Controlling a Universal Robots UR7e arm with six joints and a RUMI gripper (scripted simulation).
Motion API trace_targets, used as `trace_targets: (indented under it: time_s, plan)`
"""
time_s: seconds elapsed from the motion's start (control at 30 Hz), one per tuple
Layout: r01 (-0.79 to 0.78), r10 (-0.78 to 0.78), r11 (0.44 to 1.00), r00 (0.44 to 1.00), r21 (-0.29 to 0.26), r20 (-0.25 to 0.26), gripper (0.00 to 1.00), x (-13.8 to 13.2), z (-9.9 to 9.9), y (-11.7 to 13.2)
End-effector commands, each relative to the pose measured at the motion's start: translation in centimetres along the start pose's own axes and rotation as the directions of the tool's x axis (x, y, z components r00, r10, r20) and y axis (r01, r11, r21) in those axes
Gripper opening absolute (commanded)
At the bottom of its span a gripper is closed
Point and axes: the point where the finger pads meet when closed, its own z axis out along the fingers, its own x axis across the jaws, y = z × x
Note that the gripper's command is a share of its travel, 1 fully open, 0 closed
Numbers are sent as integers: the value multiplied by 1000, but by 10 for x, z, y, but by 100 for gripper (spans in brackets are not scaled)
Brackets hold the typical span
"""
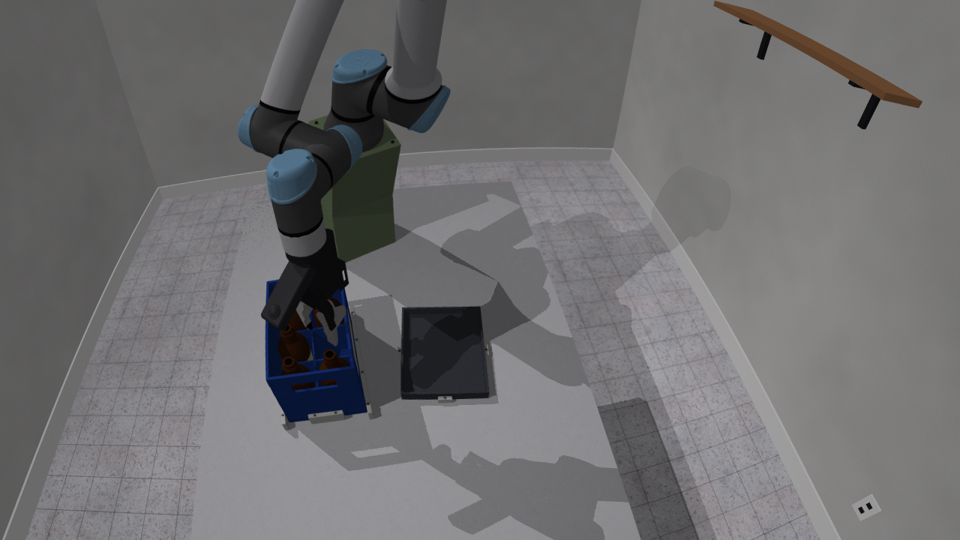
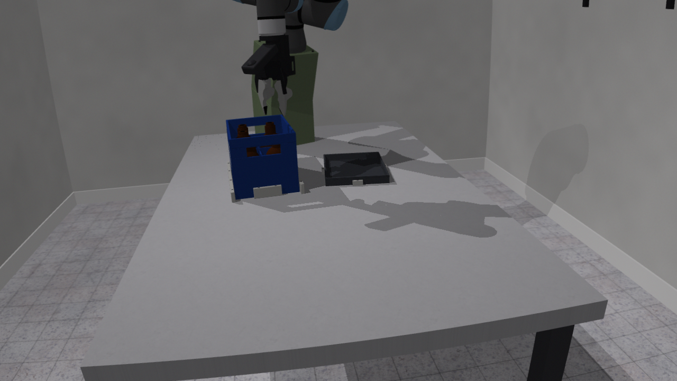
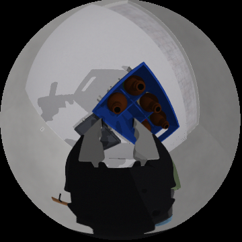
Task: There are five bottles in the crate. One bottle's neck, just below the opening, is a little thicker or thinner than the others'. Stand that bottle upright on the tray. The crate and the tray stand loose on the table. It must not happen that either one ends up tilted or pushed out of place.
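My gripper is partly open, with nothing between its fingers. It hangs above the right side of the blue crate. Five brown bottles stand in the crate: front right, front left, middle left, back left, and back right, which is mostly hidden by a finger. The middle right compartment holds no bottle. I cannot tell any difference in neck thickness. The black tray is empty.
The tray lies right of the crate in the top and exterior views, with a narrow gap between. Small light brackets sit at the crate's foot. The green robot pedestal stands behind. A brown wall rail is high on the right.
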Motion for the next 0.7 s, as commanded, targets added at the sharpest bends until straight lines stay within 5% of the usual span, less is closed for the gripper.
trace_targets:
  time_s: [0.0,0.2,0.23,0.67]
  plan:
    - [0,0,1000,1000,1,0,38,0,-5,0]
    - [0,0,1000,1000,1,0,38,0,-6,0]
    - [0,0,1000,1000,1,0,0,0,-6,0]
    - [0,0,1000,1000,1,0,0,0,-6,0]
